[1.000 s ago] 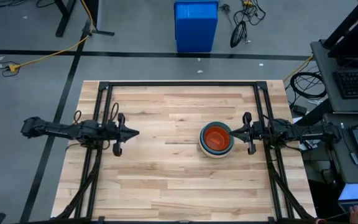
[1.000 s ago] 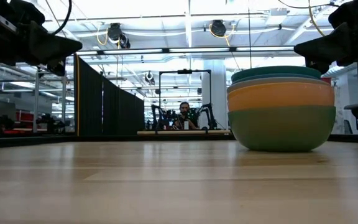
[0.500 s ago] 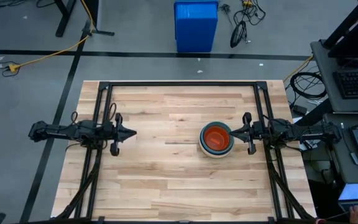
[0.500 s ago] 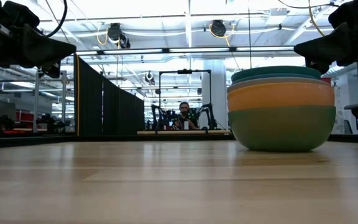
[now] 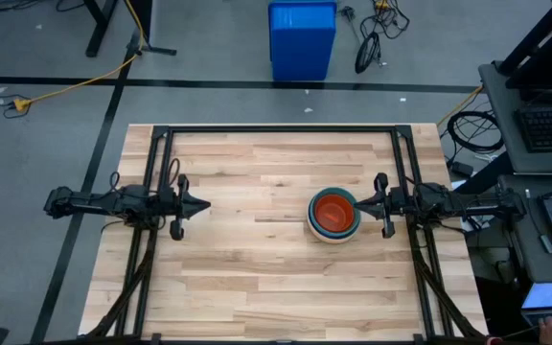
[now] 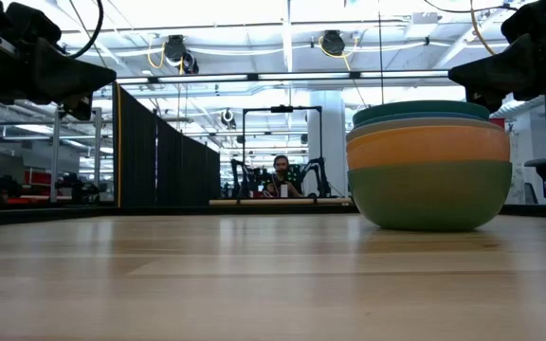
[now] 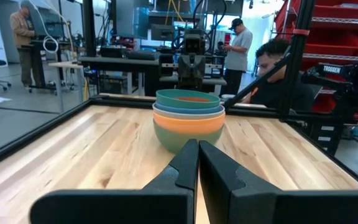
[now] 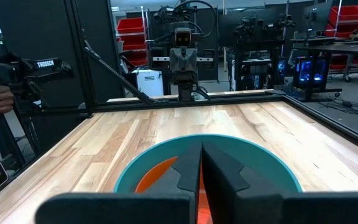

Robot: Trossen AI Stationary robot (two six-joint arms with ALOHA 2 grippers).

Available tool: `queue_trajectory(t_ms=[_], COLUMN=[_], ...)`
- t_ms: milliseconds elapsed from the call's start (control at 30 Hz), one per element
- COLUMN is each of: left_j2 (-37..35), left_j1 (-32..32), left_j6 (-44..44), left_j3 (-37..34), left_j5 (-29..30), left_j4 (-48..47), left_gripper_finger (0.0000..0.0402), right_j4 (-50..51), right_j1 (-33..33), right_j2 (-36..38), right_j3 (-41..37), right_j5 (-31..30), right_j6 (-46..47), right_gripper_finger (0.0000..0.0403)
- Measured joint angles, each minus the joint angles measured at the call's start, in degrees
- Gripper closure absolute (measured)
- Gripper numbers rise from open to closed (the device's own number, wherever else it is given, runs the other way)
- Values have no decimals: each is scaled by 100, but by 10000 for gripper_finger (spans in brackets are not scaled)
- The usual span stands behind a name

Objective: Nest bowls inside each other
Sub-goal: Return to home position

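The bowls (image 5: 333, 215) stand nested in one stack on the table's right half. A red-orange bowl lies innermost, inside a teal one (image 8: 135, 168). The low view shows teal, grey-white and orange rims above a sage green bowl (image 6: 429, 194), whose base rests on the wood. My right gripper (image 5: 360, 203) hangs shut and level just right of the stack, above its rim (image 8: 201, 155), touching nothing. My left gripper (image 5: 207, 203) is shut and level at the table's left, pointing at the stack (image 7: 188, 121) from far off.
A black frame rail (image 5: 276, 129) runs around the table's far and side edges. A big blue bin (image 5: 302, 38) stands on the floor beyond the far edge. People (image 7: 278, 68) are in the room behind. Bare wood (image 5: 257, 268) lies at the middle and near side.
My left arm has folded back slightly, and its gripper has barely moved, staying shut. The stack of bowls and my right gripper have kept still.
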State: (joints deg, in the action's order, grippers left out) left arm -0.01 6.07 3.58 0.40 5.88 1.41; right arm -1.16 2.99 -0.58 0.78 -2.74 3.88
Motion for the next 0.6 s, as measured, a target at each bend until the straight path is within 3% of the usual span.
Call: queue_trajectory(t_ms=[600], left_j2=[0], left_j1=[0], left_j6=[-115], left_j3=[0], left_j5=[-349], left_j4=[-61], left_gripper_finger=[402], right_j4=[1], right_j1=[1], right_j2=[-4], right_j3=[0], right_j5=[-2], right_j6=[-4], right_gripper_finger=[403])
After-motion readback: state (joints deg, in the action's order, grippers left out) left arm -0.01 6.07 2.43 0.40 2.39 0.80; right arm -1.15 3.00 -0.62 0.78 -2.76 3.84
